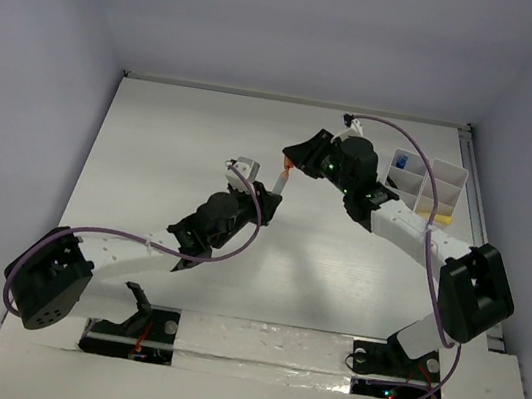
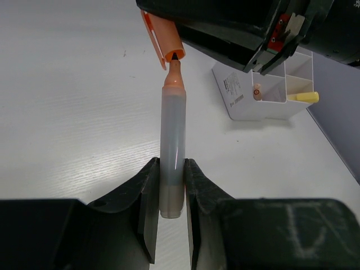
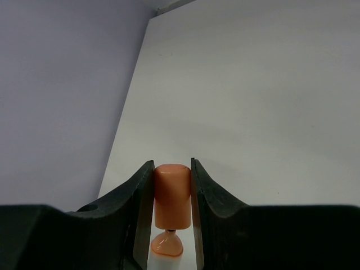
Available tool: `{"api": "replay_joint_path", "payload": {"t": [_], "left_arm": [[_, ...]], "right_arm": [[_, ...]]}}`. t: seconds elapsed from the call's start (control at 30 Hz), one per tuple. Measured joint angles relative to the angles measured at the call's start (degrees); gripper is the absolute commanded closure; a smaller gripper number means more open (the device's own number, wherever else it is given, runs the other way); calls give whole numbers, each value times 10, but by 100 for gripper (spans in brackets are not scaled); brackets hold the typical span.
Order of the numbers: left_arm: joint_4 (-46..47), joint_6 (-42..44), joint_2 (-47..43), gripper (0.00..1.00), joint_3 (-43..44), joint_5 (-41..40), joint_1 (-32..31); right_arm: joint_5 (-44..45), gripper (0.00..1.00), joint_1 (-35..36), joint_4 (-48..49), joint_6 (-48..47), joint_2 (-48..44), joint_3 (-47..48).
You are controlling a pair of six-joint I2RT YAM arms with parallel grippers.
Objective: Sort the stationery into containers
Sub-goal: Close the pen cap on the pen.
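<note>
Firmly, orange marker [image 2: 172, 124] sits inside left end effector [image 2: 171, 169].

place: robot lab cell | evidence: white table [image 1: 185, 136], plain grey walls [image 1: 33, 72], left arm [image 1: 121, 250], right arm [image 1: 413, 228] bolted on

Over tabletop [image 1: 185, 136] centre: marker [image 2: 172, 135], cap [image 2: 160, 35] right at its tip; tray [image 1: 448, 170] far right, by tabletop edge.
</note>
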Motion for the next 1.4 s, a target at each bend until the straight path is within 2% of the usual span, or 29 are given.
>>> {"api": "replay_joint_path", "payload": {"t": [0.37, 0.77, 1.4], "left_arm": [[0, 1, 0, 100, 15, -24, 0], [17, 3, 10, 100, 26, -24, -2], [43, 57, 4, 100, 26, -44, -7]], "right_arm": [[19, 100, 16, 18, 2, -3, -14], [110, 100, 44, 93, 37, -47, -77], [97, 100, 47, 138, 99, -58, -94]]}}
